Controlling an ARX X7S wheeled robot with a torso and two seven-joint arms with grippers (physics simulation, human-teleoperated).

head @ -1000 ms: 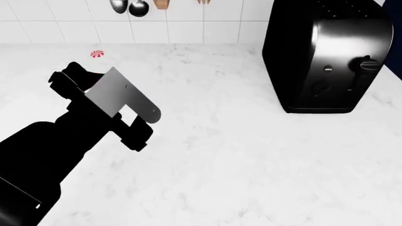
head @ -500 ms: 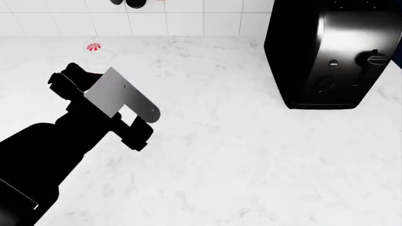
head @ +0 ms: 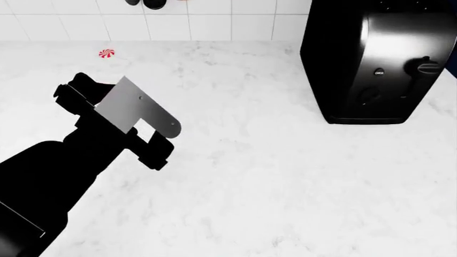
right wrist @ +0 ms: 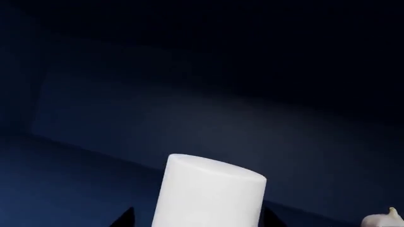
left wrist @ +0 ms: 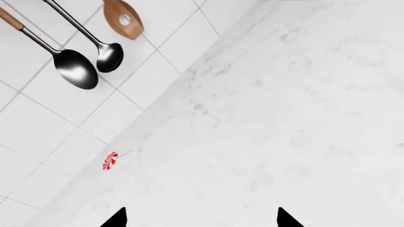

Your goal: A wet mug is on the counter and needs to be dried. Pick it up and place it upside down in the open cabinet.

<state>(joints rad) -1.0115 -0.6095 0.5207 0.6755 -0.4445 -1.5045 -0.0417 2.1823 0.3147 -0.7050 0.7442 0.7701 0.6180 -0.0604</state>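
The mug [right wrist: 211,191], plain white, stands between the two dark fingertips of my right gripper [right wrist: 198,218], which is shut on it. Its flat closed end points away from the camera, into a dark navy cabinet interior [right wrist: 189,94]. In the head view neither the mug nor the right gripper shows. My left gripper [head: 74,88] hovers over the white marble counter [head: 271,176] at the left. It is open, and only bare counter shows between its fingertips [left wrist: 117,218].
A tall black toaster [head: 378,64] stands at the counter's back right. A red-and-white candy [head: 106,53] lies by the tiled wall. Spoons [left wrist: 75,68] and a wooden utensil [left wrist: 124,19] hang on the tiles. A small pale object [right wrist: 382,220] shows beside the mug.
The head view has tilted down a little, so the wall, candy and toaster sit higher in the picture. The left arm has barely moved.
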